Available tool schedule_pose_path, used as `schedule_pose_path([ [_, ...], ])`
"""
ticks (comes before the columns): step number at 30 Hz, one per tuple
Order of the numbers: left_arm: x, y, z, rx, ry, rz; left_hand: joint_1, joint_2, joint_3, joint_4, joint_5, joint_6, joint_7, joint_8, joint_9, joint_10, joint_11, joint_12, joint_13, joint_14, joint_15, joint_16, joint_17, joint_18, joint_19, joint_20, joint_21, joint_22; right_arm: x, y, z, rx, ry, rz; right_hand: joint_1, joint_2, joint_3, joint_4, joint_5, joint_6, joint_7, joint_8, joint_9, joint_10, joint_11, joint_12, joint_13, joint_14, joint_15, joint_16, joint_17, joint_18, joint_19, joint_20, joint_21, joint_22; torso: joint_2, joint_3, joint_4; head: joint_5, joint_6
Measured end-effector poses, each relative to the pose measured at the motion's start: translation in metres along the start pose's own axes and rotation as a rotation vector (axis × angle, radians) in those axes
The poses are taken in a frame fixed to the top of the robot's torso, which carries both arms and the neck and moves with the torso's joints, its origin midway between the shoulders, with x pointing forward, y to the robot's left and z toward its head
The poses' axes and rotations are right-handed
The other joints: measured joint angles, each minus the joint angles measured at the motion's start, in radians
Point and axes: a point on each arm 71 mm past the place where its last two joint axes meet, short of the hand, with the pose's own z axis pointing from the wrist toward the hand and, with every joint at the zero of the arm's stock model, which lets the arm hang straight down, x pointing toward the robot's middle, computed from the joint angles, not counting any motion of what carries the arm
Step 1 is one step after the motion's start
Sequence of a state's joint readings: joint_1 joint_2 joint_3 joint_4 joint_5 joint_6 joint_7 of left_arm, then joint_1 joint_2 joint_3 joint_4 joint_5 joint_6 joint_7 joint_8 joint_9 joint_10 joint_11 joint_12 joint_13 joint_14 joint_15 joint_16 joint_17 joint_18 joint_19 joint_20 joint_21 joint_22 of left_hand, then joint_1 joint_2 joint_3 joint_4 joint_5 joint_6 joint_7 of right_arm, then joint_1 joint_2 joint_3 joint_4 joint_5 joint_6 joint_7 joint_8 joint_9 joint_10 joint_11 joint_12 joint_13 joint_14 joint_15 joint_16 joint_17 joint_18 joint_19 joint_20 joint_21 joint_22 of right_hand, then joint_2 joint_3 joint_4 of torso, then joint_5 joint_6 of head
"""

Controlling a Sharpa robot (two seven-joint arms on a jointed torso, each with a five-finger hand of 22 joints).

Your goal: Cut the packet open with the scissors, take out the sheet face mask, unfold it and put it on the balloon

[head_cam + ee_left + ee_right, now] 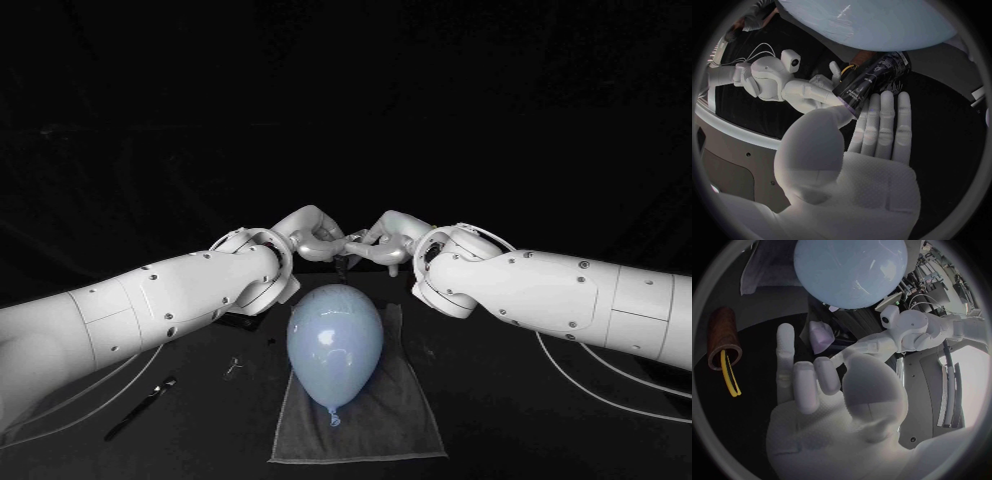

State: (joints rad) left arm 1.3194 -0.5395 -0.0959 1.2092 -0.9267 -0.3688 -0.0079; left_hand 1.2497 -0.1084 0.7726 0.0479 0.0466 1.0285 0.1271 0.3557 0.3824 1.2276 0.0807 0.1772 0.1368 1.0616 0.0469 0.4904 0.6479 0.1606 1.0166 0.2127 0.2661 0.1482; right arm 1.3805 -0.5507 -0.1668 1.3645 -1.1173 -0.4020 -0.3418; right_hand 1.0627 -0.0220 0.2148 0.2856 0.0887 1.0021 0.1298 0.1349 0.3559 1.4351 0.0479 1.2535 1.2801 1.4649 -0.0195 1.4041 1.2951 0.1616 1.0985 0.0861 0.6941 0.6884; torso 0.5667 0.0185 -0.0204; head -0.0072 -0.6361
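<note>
Black printed plastic, the packet (pixel 873 75) sits between both hands, just beyond the rounded end of the balloon (pixel 335 335). The left hand (pixel 861 165) holds it, thumb pressed on its upper end and the other fingers laid straight and close together behind it. The right hand (pixel 786 90) reaches its fingertips to the packet's edge; whether they pinch it I cannot tell. The pale blue balloon lies on a grey towel (pixel 389 425) on the tabletop (pixel 548 430), knot toward the robot. A brown tube (pixel 722 337) lies well apart.
</note>
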Motion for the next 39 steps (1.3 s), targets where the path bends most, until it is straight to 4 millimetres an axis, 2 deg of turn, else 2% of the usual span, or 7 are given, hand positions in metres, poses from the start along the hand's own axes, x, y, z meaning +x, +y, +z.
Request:
schedule_pose_path([
  [4,0.000,-0.001,0.000,0.001,-0.003,0.000,0.000,0.000,0.000,0.000,0.000,0.000,0.000,0.000,0.000,0.000,0.000,0.000,0.000,0.000,0.000,0.000,0.000,0.000,0.000,0.000,0.005,0.000,0.001,0.001,0.000,0.008,0.002,-0.008,0.072,-0.023,-0.031,-0.003,-0.030,-0.020,0.010,-0.009,-0.004,-0.010,0.010,-0.022,-0.018,-0.011,0.011,-0.008,-0.016,0.000,-0.006,0.006,-0.010,0.001,0.000,0.0003,0.0000,0.000,-0.001],
  [9,0.001,-0.001,0.000,0.002,-0.004,0.001,-0.002,-0.002,0.000,0.000,0.000,0.000,0.000,0.000,0.000,0.000,0.000,0.000,0.000,0.000,0.000,0.000,-0.001,0.000,0.000,0.000,0.005,0.001,0.002,0.001,-0.001,0.009,0.013,-0.016,0.123,-0.066,-0.081,-0.003,-0.035,-0.041,0.015,-0.018,-0.007,-0.026,0.017,-0.042,-0.036,-0.022,0.018,-0.019,-0.033,-0.001,-0.011,0.011,-0.019,0.001,0.000,0.0011,0.0000,-0.001,-0.002],
  [15,0.002,-0.001,0.000,0.002,-0.002,0.002,-0.002,-0.002,0.000,0.000,0.000,0.000,0.000,0.000,0.000,0.000,0.000,0.000,0.000,0.000,0.000,0.000,-0.001,0.000,0.000,0.000,0.005,0.001,0.002,0.001,-0.004,0.005,0.029,-0.018,0.155,-0.077,-0.101,-0.001,-0.034,-0.049,0.020,-0.024,-0.008,-0.028,0.018,-0.043,-0.038,-0.022,0.018,-0.020,-0.035,-0.001,-0.013,0.013,-0.019,0.001,0.000,0.0016,0.0000,0.001,-0.001],
  [27,0.003,-0.001,-0.001,0.002,0.000,0.003,0.000,0.000,0.000,0.000,0.000,0.000,0.000,0.000,0.000,-0.001,0.001,0.000,0.000,0.002,0.002,0.000,-0.001,0.000,0.000,0.000,0.005,0.001,0.005,0.004,-0.003,-0.010,0.038,-0.017,0.240,-0.079,-0.160,-0.008,-0.037,-0.076,0.030,-0.033,-0.011,-0.042,0.025,-0.054,-0.052,-0.033,0.028,-0.020,-0.046,0.001,-0.013,0.020,-0.027,0.001,0.000,0.0020,-0.0005,-0.002,-0.003],
  [34,0.004,-0.001,-0.001,-0.004,0.003,0.002,0.002,0.002,0.000,0.000,-0.001,0.000,0.000,-0.003,0.000,0.002,-0.002,0.000,-0.001,0.002,0.002,0.000,-0.001,0.000,0.000,0.000,0.005,0.001,0.012,0.008,0.000,-0.026,0.039,-0.015,0.341,-0.055,-0.149,-0.038,-0.037,-0.081,0.034,-0.035,-0.012,-0.046,0.029,-0.047,-0.043,-0.035,0.030,-0.020,-0.040,0.009,-0.013,0.020,-0.032,0.005,0.000,0.0016,0.0006,-0.006,-0.006],
  [36,0.004,-0.001,-0.002,-0.007,0.003,0.002,0.002,0.002,0.023,-0.024,-0.004,0.000,0.000,-0.004,0.000,0.002,-0.002,0.000,-0.001,0.002,0.002,0.000,-0.001,0.000,0.000,0.000,0.005,0.001,0.015,0.009,0.001,-0.034,0.038,-0.012,0.360,-0.042,-0.138,-0.049,-0.037,-0.074,0.028,-0.036,-0.011,-0.047,0.027,-0.037,-0.036,-0.034,0.030,-0.012,-0.031,0.009,-0.012,0.021,-0.032,0.007,0.001,0.0016,0.0007,-0.005,-0.007],
  [39,0.005,-0.001,-0.002,-0.007,0.003,0.001,0.002,0.002,0.023,-0.024,-0.001,-0.002,0.002,-0.004,0.000,0.002,-0.002,0.000,-0.001,0.002,0.002,0.000,-0.001,0.000,0.000,0.000,0.005,0.003,0.017,0.010,0.001,-0.044,0.035,-0.008,0.386,-0.029,-0.124,-0.063,-0.037,-0.055,0.023,-0.029,-0.010,-0.044,0.027,-0.020,-0.020,-0.032,0.028,0.002,-0.014,0.009,-0.009,0.023,-0.032,0.010,0.001,0.0016,0.0007,-0.003,-0.007],
])
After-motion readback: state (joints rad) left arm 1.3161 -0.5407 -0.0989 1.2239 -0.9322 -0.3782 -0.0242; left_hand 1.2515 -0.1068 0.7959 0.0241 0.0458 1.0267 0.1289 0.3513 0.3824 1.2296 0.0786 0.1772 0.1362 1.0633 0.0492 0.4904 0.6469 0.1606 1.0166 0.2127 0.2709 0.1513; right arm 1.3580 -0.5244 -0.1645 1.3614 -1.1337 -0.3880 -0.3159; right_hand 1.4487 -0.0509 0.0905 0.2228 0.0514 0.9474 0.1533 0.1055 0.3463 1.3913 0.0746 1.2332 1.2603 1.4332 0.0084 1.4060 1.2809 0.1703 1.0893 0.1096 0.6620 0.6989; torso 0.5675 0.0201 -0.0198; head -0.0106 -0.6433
